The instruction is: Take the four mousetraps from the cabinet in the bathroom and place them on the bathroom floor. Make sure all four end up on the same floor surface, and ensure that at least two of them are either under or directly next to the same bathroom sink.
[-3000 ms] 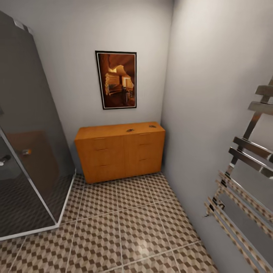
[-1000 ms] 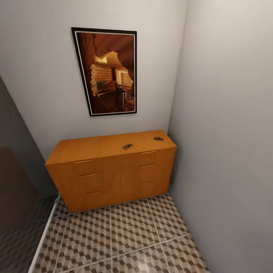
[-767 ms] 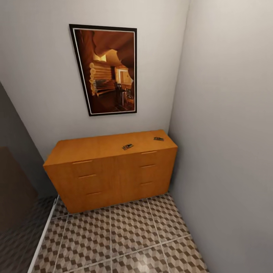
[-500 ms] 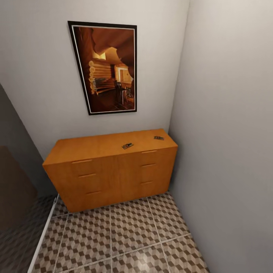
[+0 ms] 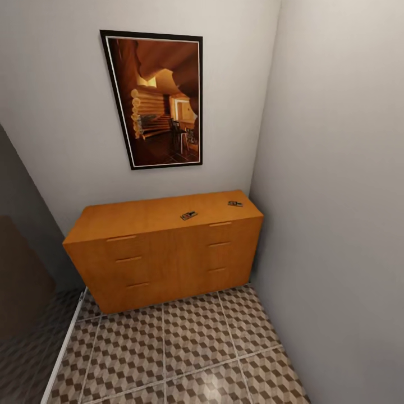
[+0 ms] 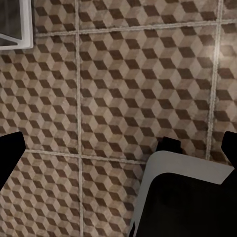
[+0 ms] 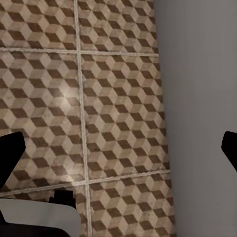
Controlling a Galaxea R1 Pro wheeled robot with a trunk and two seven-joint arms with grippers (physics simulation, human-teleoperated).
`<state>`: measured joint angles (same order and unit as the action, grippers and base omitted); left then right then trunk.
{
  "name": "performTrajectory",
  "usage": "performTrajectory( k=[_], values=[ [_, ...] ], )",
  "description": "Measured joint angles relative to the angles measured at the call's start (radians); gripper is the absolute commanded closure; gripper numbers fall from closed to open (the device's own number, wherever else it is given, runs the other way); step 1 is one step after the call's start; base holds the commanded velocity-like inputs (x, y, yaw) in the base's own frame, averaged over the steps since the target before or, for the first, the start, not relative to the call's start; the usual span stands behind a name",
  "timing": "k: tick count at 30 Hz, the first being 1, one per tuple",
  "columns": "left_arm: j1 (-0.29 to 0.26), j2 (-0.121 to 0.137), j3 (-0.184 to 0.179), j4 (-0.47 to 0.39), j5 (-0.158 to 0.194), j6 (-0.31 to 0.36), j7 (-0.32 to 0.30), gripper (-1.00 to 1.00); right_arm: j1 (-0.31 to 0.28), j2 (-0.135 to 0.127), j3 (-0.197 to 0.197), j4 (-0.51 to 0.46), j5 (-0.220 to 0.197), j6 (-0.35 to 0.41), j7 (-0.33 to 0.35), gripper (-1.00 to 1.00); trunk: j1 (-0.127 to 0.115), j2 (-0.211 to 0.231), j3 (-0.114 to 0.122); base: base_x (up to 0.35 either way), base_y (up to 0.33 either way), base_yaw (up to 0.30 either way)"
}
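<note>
From the head, two tiny dark brown mousetraps point(image 5: 188, 215) point(image 5: 235, 203) lie apart atop the low orange-brown wooden cabinet point(image 5: 163, 252); both wrists face cube-patterned floor tiles point(image 6: 118, 84), the left gripper point(image 6: 118, 148) and right gripper point(image 7: 121, 153) spread wide, holding nothing

A home bathroom: patterned tile floor point(image 5: 191, 342), dark shower glass point(image 5: 22, 269), wooden cabinet point(image 5: 163, 252), a framed picture point(image 5: 157, 98).
</note>
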<state>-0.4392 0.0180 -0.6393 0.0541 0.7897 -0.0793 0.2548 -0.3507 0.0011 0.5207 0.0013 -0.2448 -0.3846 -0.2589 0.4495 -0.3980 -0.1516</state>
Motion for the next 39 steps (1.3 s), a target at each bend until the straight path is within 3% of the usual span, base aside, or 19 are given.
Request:
performTrajectory(
  k=[5,11,18,19,25,30,34,39],
  values=[
    [0.000,0.002,0.000,0.001,0.001,-0.003,0.002,-1.00,0.001,0.002,0.001,-0.001,0.001,0.001,0.000,-1.00,0.000,0.000,0.000,0.000,0.000,0.000],
    [0.000,-0.006,0.000,-0.002,0.001,-0.003,0.001,-1.00,0.008,0.043,0.006,-0.013,0.014,0.001,-0.001,-1.00,0.000,0.000,0.000,0.000,0.000,0.000],
    [-0.015,-0.012,0.001,-0.040,-0.003,0.003,0.003,-1.00,-0.018,0.067,0.008,-0.103,0.020,0.018,-0.001,-1.00,0.000,0.000,0.000,0.000,0.000,0.000],
    [-0.029,-0.014,-0.001,-0.116,-0.006,0.024,0.002,-1.00,-0.034,0.077,0.003,-0.197,0.018,0.127,0.000,-1.00,0.000,0.000,0.000,0.000,0.000,0.000],
    [-0.039,-0.018,0.001,-0.183,-0.006,0.063,0.003,-1.00,-0.041,0.083,0.008,-0.367,0.022,0.251,-0.001,-1.00,0.000,0.000,0.000,0.000,0.000,0.000],
    [-0.088,-0.019,0.001,-0.232,-0.001,0.123,0.003,-1.00,-0.046,0.084,0.006,-0.495,0.021,0.352,-0.008,-1.00,0.000,0.000,0.000,0.000,0.000,0.000],
    [-0.163,-0.011,0.004,-0.293,-0.002,0.260,0.002,-1.00,-0.073,0.085,0.004,-0.627,0.014,0.480,-0.021,-1.00,0.000,0.000,0.000,0.000,0.000,0.000],
    [-0.235,-0.009,0.006,-0.378,-0.004,0.387,0.001,-1.00,-0.129,0.099,0.004,-0.746,0.010,0.569,-0.067,-1.00,0.000,0.000,0.000,0.000,0.000,0.000]
  ],
)
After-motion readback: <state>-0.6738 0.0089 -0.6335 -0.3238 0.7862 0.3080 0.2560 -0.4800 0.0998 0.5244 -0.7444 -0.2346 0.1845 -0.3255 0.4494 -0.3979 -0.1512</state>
